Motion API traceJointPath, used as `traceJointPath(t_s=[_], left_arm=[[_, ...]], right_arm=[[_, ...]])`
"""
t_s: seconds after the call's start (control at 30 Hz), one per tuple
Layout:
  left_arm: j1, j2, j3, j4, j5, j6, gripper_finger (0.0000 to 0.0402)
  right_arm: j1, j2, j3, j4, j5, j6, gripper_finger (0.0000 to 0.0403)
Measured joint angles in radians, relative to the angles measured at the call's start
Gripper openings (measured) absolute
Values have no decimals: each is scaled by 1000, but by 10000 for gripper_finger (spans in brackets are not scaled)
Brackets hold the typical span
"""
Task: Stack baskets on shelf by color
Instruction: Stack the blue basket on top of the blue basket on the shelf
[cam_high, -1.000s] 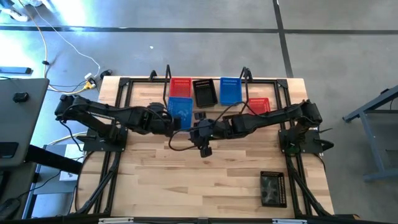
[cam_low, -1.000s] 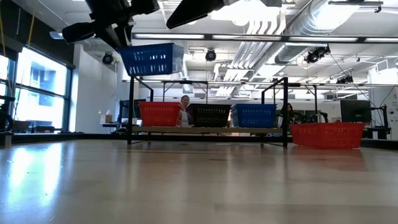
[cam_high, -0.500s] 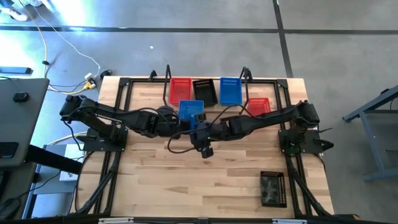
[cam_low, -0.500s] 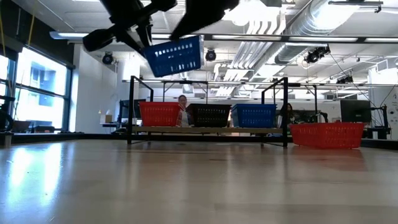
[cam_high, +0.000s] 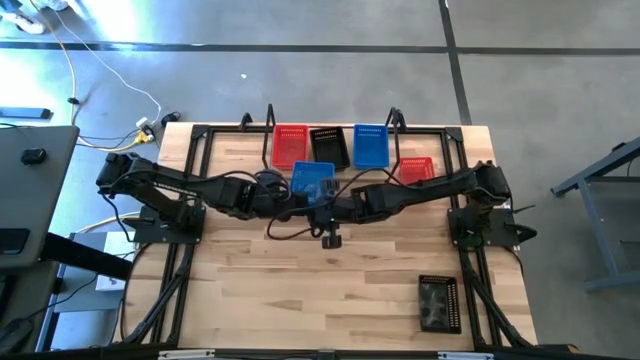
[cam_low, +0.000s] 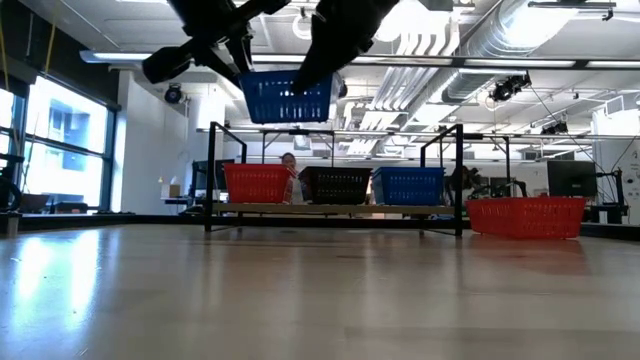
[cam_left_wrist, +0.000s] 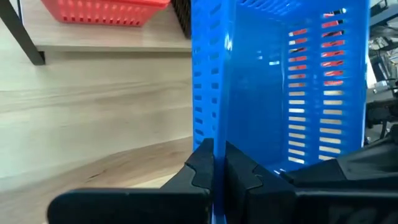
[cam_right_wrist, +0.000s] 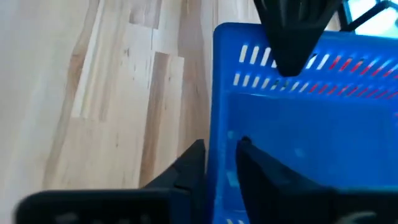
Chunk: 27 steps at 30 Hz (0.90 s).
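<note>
A blue basket (cam_high: 313, 178) hangs in the air in front of the shelf (cam_high: 330, 165), level in the low view (cam_low: 288, 97). My left gripper (cam_high: 295, 193) is shut on its left end and my right gripper (cam_high: 333, 197) is closing on its right end. A red basket (cam_high: 291, 145), a black basket (cam_high: 328, 148) and a second blue basket (cam_high: 370, 145) stand side by side on the shelf plank. Another red basket (cam_high: 415, 170) stands on the table right of the shelf. Another black basket (cam_high: 438, 303) stands near the table's near right corner. My left gripper pinches the blue basket's end wall at its rim (cam_left_wrist: 214, 134), one finger inside and one outside. It comes from the table's left. The basket is lifted clear and level. My right gripper (cam_right_wrist: 221, 158) has the opposite end wall (cam_right_wrist: 225, 118) between its fingers, one inside and one outside, coming from the table's right.
The shelf's black rod uprights (cam_low: 212, 175) (cam_low: 459, 175) stand at its ends. Black frame rails (cam_high: 190, 240) run along the table's left and right sides. Bare wood (cam_high: 300, 290) lies in the middle and near left. People show in the room beyond the shelf (cam_low: 294, 170).
My left gripper has carried the blue basket toward the table's right. The basket tipped on the way and now hangs level. My right gripper has moved toward the far edge, up to the basket's right end.
</note>
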Motion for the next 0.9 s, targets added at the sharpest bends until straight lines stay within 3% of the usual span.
traceJointPath(t_s=[0.2, 0.7, 0.9], left_arm=[[6, 0, 0, 1, 11, 24, 4], [27, -2, 0, 1, 43, 259, 100], [66, -11, 2, 0, 107, 398, 121]], right_arm=[[-11, 4, 1, -17, -56, 74, 7], [-5, 11, -2, -88, -64, 234, 0], [22, 11, -2, -132, -64, 313, 0]])
